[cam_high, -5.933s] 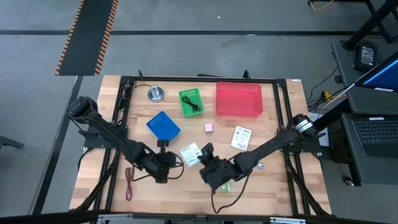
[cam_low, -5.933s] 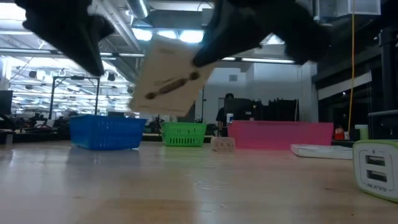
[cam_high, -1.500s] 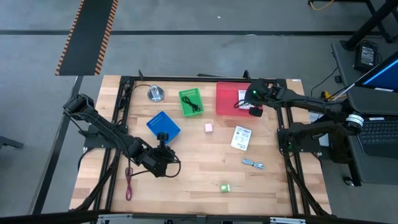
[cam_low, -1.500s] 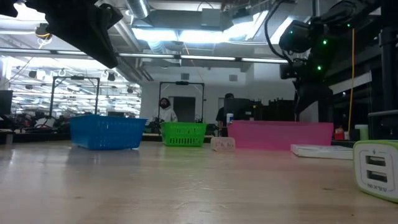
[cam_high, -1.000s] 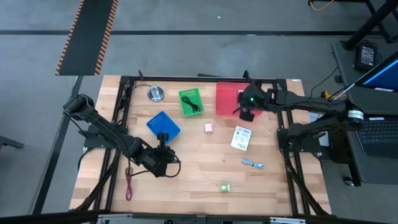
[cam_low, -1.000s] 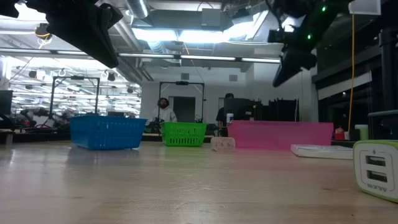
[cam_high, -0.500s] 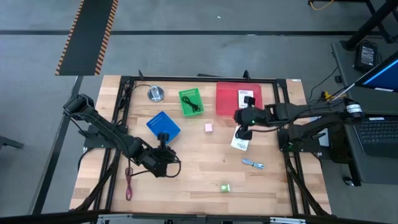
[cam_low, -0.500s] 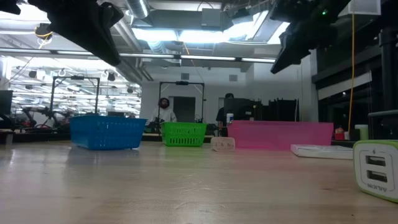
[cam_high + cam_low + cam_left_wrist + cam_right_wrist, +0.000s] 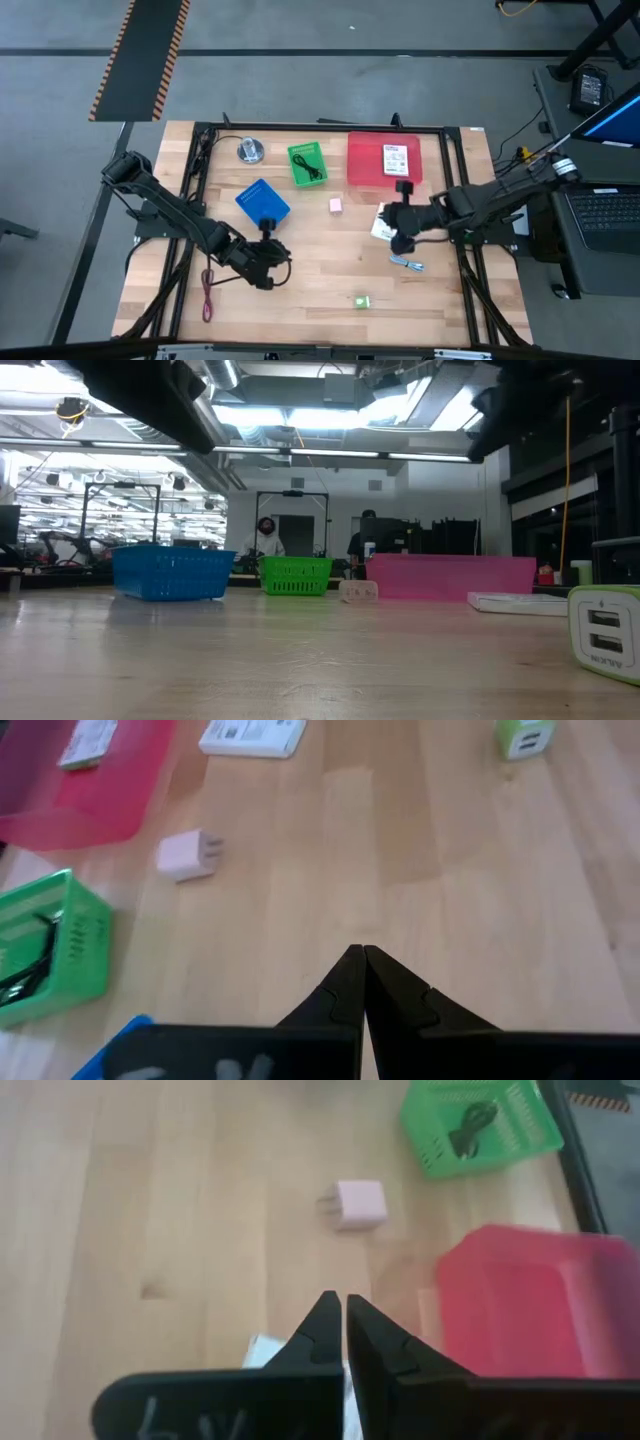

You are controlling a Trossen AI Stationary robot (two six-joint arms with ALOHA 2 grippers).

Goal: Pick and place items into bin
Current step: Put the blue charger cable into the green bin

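the right gripper (image 9: 396, 238) hangs with fingers pressed together, empty, over the white packet (image 9: 380, 224) lying flat beside the red bin (image 9: 365, 160) (one packet (image 9: 399, 159) already inside). it looks light, thin and slippery; an edge pinch seems best. left gripper (image 9: 268, 256) closed, idle.

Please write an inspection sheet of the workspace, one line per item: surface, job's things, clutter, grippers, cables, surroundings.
Surface: wooden table.
Job's things: one packet in red bin; second packet beside right gripper; pink cube, green block, blue-silver piece, red cord on table.
Clutter: silver disc; blue bin; green bin.
Grippers: left gripper shut; right gripper shut, both empty.
Cables: black cable in green bin.
Surroundings: person behind.
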